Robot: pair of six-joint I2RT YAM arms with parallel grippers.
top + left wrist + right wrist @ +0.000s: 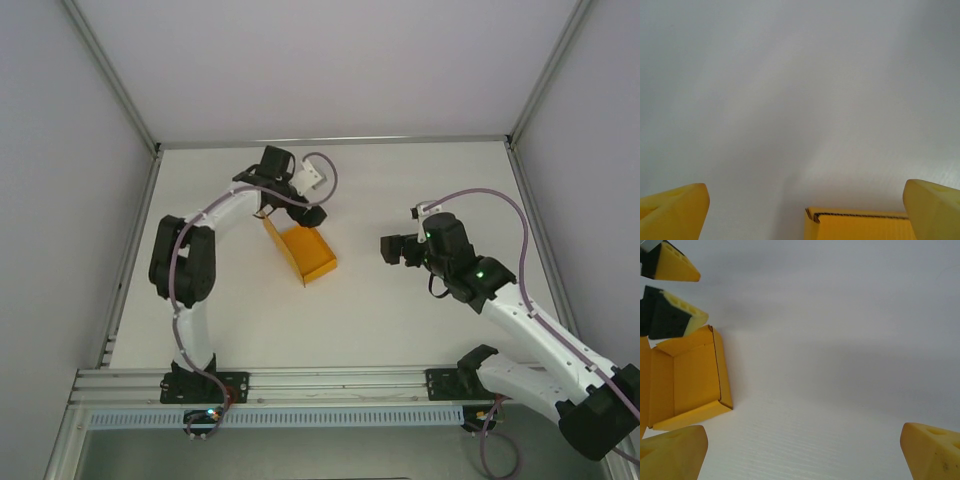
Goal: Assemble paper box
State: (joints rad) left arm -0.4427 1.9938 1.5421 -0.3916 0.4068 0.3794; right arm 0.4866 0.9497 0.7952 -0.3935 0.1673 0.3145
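Lying left of centre on the table (400, 320), the box (305, 255) runs far-left to near-right, an orange-yellow tray with walls partly up; the left gripper (806, 195), wide open and empty, hangs at its far end, while the right gripper (802, 436), equally open and empty, sits well apart to its right

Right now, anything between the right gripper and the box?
Nothing visible. Only bare table lies between the open right gripper and the box to its left. The left gripper sits at the box's far corner, off that path.
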